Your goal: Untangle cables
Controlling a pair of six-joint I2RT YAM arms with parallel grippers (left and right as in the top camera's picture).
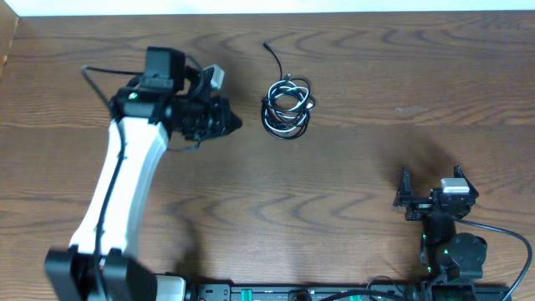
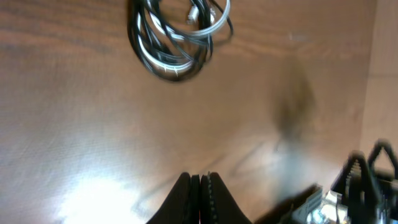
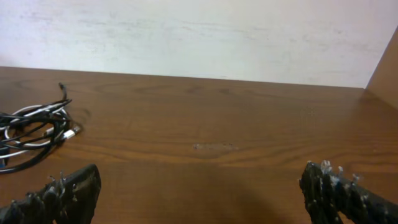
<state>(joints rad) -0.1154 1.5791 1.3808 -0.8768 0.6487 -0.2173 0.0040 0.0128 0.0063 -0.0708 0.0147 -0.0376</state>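
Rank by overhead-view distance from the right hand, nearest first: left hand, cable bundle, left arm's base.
1. cable bundle, mid-table, towards the far side.
2. left hand, just left of the bundle.
3. left arm's base, near-left edge.

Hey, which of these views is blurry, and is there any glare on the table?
Left wrist: blurred, cables smeared, a bright glare patch on the table beside the shut left gripper. Overhead: sharp, evenly lit. Right wrist: fairly sharp, no glare.

Soft even light; left wrist view blurred, glary.
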